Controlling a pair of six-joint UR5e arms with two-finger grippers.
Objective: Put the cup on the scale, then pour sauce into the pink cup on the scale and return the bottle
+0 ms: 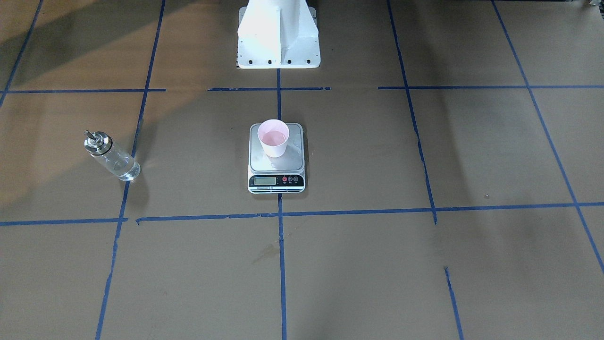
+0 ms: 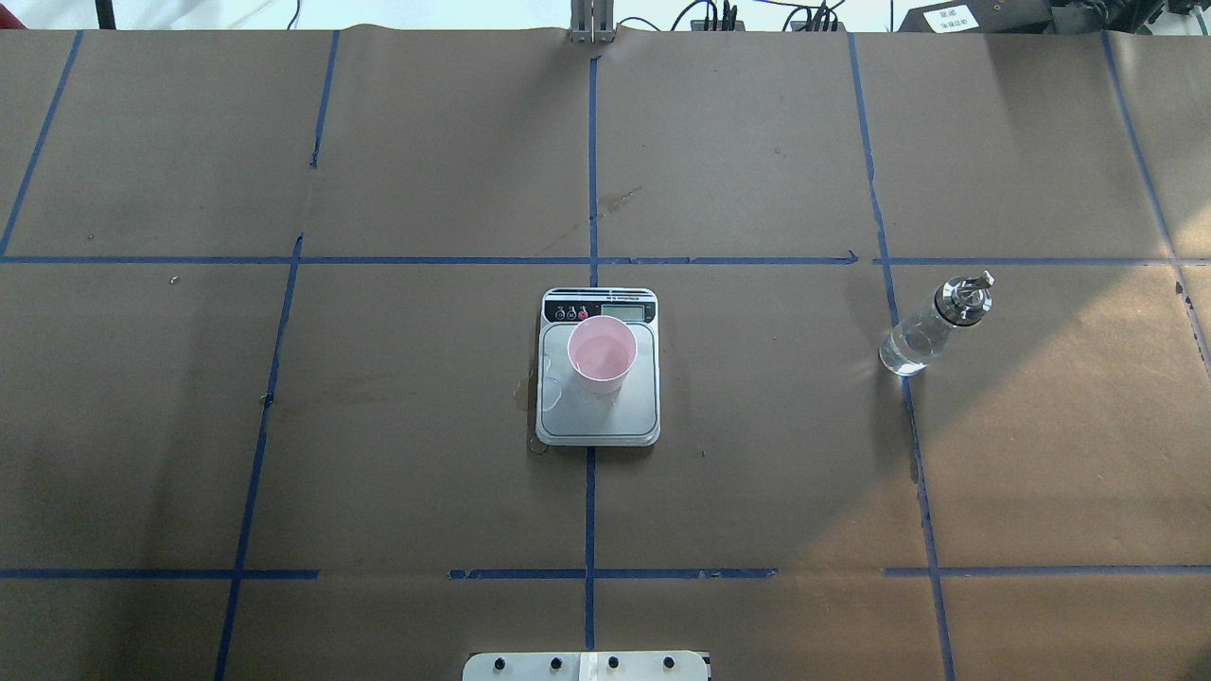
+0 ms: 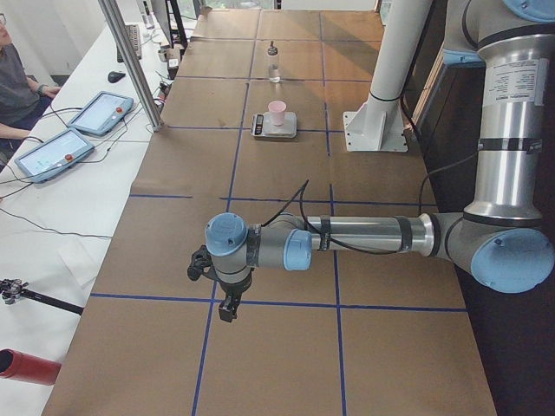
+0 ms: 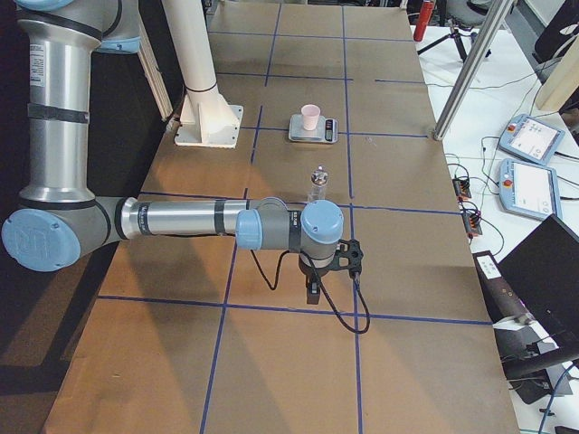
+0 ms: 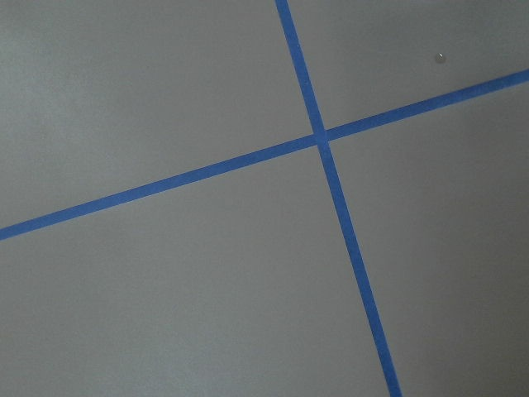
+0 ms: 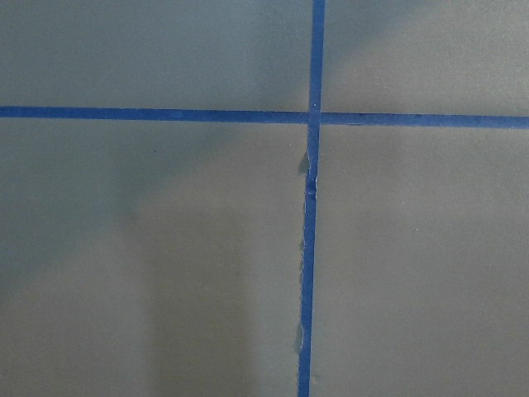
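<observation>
Cup stands upright on the scale, on the half of the plate nearer the display. Bottle stands upright on the worktop to the robot's right, on a blue tape line, well apart from the scale. Clear sauce sits in its lower part. Left fingers and right fingers hang above the worktop toward opposite ends, well apart from cup and bottle. Spread or pressed together: cannot tell for either.

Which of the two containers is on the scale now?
The pink cup, upright on the scale, on its steel plate. The capped glass bottle stands apart, off to the robot's right.
</observation>
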